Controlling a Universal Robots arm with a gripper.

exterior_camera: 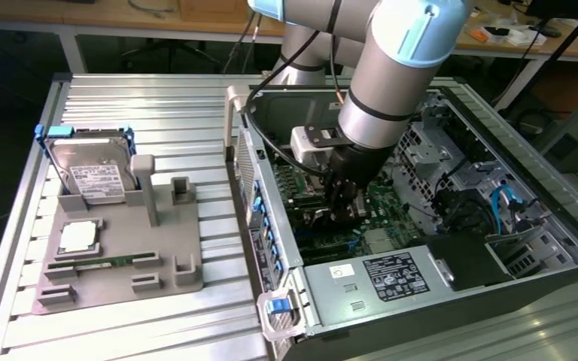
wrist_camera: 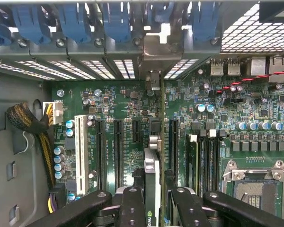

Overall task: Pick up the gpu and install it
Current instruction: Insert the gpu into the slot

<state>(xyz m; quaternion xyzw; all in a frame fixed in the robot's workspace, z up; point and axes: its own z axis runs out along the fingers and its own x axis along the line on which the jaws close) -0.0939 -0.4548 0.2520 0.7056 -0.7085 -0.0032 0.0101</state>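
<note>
Workshop floor, wooden benches (exterior_camera: 118, 15) along the back; ribbed aluminium table (exterior_camera: 148, 98) in front.

Exterior view: open PC case (exterior_camera: 530, 218), sheet steel, lying on its side on the exterior view's right. One grey arm (exterior_camera: 390, 83) with pale blue joint caps reaches down into it; black gripper (exterior_camera: 342, 214) is low over the green motherboard (exterior_camera: 299, 184), what it holds is hard to make out from here. Boxy silver PSU (exterior_camera: 379, 282) with a black label at the near end. On the exterior view's left, one grey moulded fixture (exterior_camera: 129, 248) with upright posts: one silver hard drive (exterior_camera: 88, 177) with blue rails standing in it, one square CPU (exterior_camera: 76, 237) lying flat, one narrow green memory stick (exterior_camera: 93, 264) in a slot.

Wrist view: black fingers (wrist_camera: 132, 208) closed narrow on the gpu (wrist_camera: 152, 184), seen edge-on, a thin card standing upright over the motherboard (wrist_camera: 123, 101) between the long black slots. Silvery bracket end (wrist_camera: 154, 78) points at the perforated rear wall under a row of blue plastic clips (wrist_camera: 75, 23). One white slot (wrist_camera: 79, 146), one bare CPU socket (wrist_camera: 255, 182), one braided cable bundle (wrist_camera: 31, 125).
</note>
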